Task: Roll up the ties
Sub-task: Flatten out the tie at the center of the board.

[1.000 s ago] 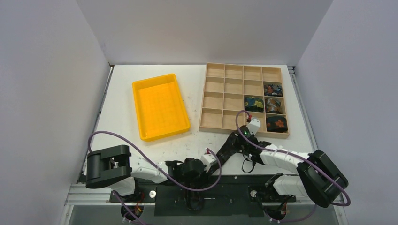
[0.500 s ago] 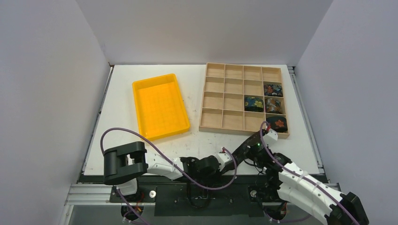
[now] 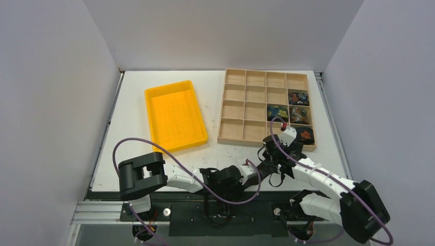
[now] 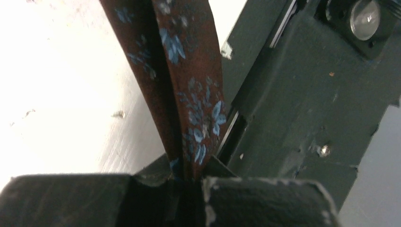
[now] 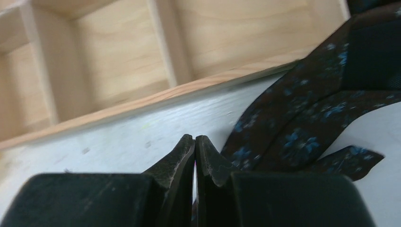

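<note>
A dark tie with blue flowers [image 4: 189,90] runs as a folded strip out of my left gripper [image 4: 191,172], which is shut on it. In the top view my left gripper [image 3: 255,170] sits at the table's near edge and the tie [image 3: 263,162] stretches up right toward my right gripper [image 3: 268,143]. In the right wrist view my right gripper [image 5: 195,141] is shut, tips touching with nothing showing between them. The tie's wide end [image 5: 302,113] lies crumpled just to its right. Several coiled ties [image 3: 299,115] fill cells at the wooden tray's right side.
The wooden tray [image 3: 231,139] with a grid of cells stands at the back right; its front rim [image 5: 142,103] is just ahead of my right gripper. A yellow bin [image 3: 176,116] stands to the left. The black arm mounting plate [image 4: 302,94] lies beside the left gripper.
My left arm has reached right along the near edge with the tie. My right gripper swung right, then came back left to the tray's front rim.
</note>
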